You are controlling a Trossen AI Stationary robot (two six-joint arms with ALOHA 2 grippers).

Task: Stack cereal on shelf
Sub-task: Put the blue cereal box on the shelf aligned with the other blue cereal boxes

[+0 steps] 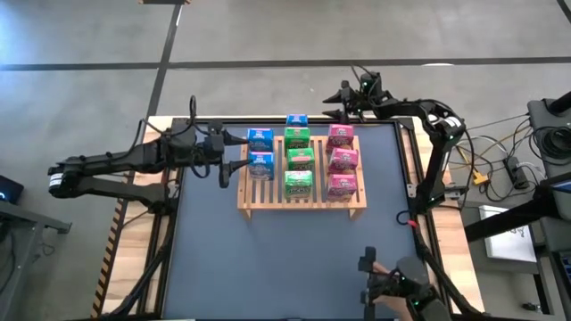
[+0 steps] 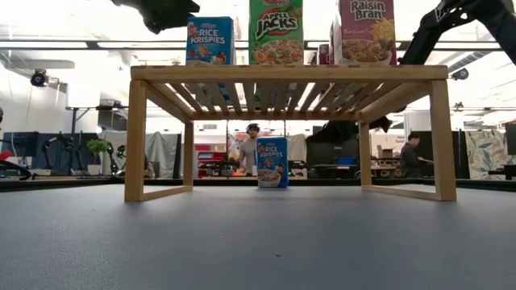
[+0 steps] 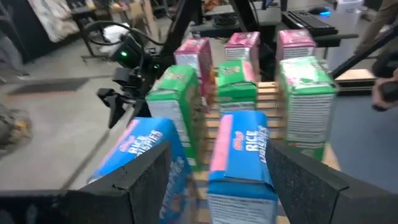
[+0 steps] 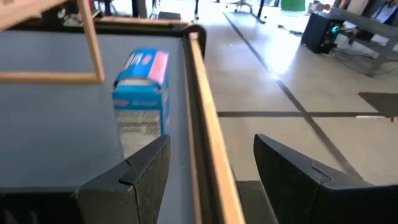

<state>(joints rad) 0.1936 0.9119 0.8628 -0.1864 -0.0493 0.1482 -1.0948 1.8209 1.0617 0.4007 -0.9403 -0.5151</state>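
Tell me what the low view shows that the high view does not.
Low view only: printed fronts. High view only: the three columns; open left end effector beside the blue column, right end effector at the far edge. Both: boxes on the shelf; the third blue box on the table behind it.

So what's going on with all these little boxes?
Two robot arms are stacking cereal boxes on a wooden shelf. Eight already stand on it. The left hand is open beside the blue boxes there. The right hand, also open, is at the table's far edge, near the last blue box, standing on the table behind the shelf.
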